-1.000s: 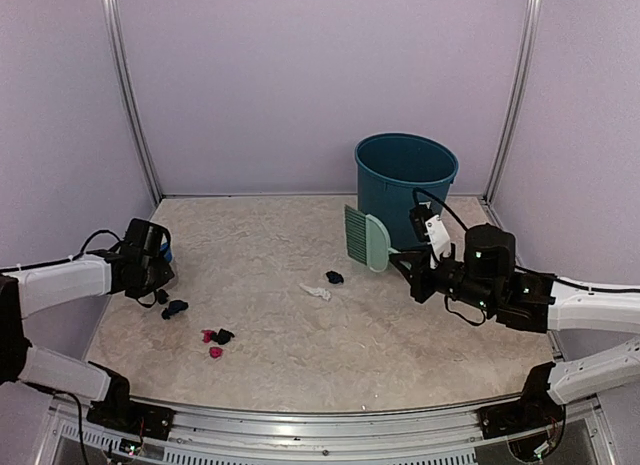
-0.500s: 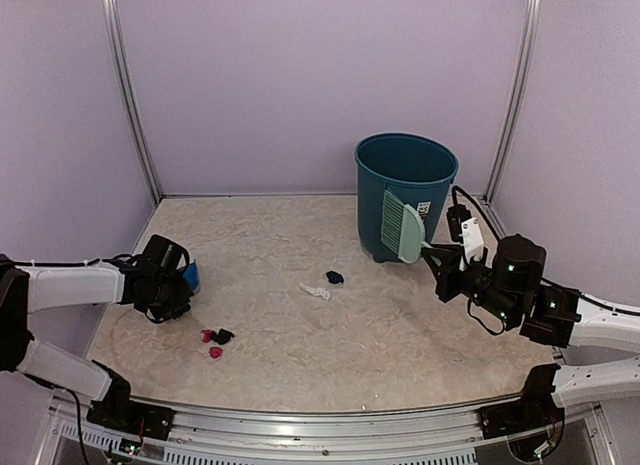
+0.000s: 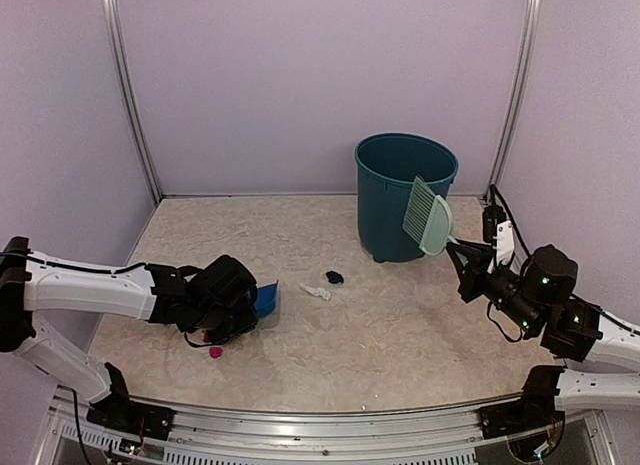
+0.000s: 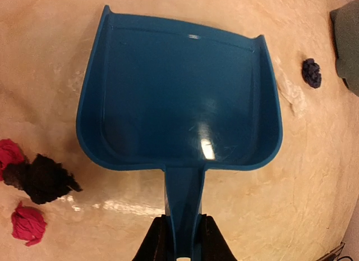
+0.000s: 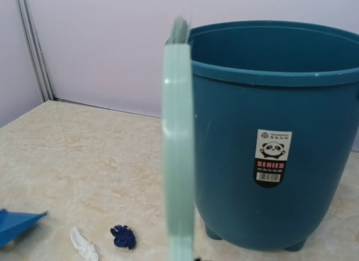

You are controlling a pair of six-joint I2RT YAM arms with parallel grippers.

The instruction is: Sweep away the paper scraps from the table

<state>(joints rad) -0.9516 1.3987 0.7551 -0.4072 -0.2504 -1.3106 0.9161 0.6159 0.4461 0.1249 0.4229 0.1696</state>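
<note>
Just left of the left tool [image 4: 183, 224], by the rear corner of the blue dustpan [image 4: 179, 98], we see three of the paper scraps [image 4: 42, 177]: a black one touching a pink one, and another pink one a little nearer the tool. All lie on the desk [image 3: 400, 335], outside the pan. This tool is clamped on the dustpan's handle, with the pan held tilted off the desk ahead of it. Beyond the pan's front right corner lies a navy scrap [image 4: 312, 73], with a white scrap [image 3: 316, 291] just beside it; both sit between the two tools, well apart from the right tool [image 3: 465, 255].

The right tool is closed on the handle of a pale green hand brush [image 3: 427, 213], which it holds up off the desk in front of a teal bucket [image 3: 400, 185].

From above, the left tool covers most of the cluster beside it; only one pink bit shows clearly. In the right wrist view the brush is edge-on, so we cannot make out its bristles, the tool's own fingers are cut off at the bottom, and only a corner of the dustpan shows.
</note>
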